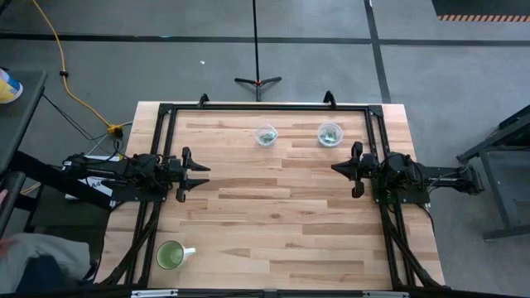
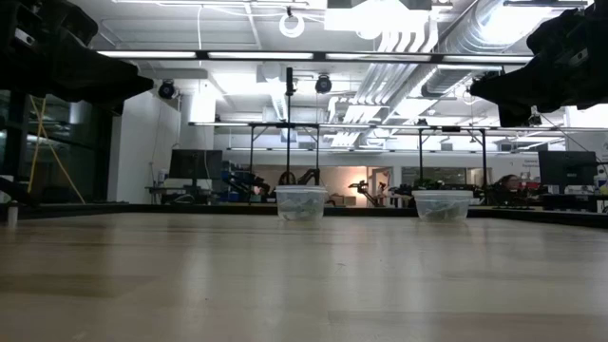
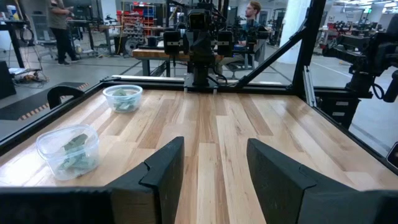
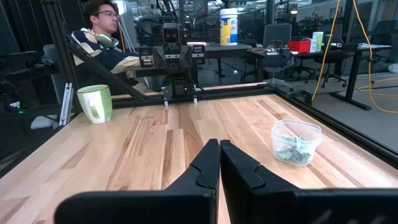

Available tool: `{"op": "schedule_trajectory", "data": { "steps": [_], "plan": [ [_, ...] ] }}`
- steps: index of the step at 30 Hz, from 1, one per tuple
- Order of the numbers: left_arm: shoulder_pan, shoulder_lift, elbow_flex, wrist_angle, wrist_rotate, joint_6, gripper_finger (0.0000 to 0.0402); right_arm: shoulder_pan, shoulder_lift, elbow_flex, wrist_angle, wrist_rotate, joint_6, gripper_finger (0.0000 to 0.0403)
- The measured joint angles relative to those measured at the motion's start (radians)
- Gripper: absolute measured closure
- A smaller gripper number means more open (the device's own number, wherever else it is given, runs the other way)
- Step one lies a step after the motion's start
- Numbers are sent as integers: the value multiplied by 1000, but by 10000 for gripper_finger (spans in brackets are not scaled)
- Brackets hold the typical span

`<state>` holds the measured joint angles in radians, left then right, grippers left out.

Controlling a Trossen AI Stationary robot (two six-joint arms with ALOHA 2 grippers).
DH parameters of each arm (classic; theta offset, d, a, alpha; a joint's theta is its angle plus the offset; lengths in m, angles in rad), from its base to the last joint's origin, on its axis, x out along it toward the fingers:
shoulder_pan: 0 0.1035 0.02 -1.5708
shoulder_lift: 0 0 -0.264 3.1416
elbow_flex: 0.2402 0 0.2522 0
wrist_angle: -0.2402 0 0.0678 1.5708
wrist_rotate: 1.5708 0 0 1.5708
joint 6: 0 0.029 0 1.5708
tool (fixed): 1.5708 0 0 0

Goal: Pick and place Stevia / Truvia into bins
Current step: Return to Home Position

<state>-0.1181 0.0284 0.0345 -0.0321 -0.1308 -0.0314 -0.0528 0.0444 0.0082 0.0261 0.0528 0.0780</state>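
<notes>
Two clear plastic cups stand on their bases near the table's far edge, one left [image 1: 266, 136] and one right [image 1: 330, 133]. Each holds several pale green and white Stevia sachets [image 3: 74, 149] [image 4: 293, 146]. I see no loose sachet on the tabletop. My left gripper [image 1: 204, 175] hovers at the table's left side with its fingers open [image 3: 214, 146]. My right gripper [image 1: 334, 168] hovers at the right side, shut on nothing [image 4: 219, 144]. Both point toward the table's middle, nearer than the cups.
A green mug [image 1: 171, 255] with a white handle stands near the table's near left corner. A black frame [image 1: 265, 108] runs along the table's edges. Bare wood lies between the two grippers. A seated person [image 4: 102, 37] shows beyond the table's left side.
</notes>
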Motion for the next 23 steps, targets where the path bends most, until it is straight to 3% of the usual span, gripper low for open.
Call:
{"op": "schedule_trajectory", "data": {
  "steps": [23],
  "plan": [
    [0, 0, 0, 0, 0, 0, 191, 0, 0, 0, 0, 0, 0, 395]
  ]
}}
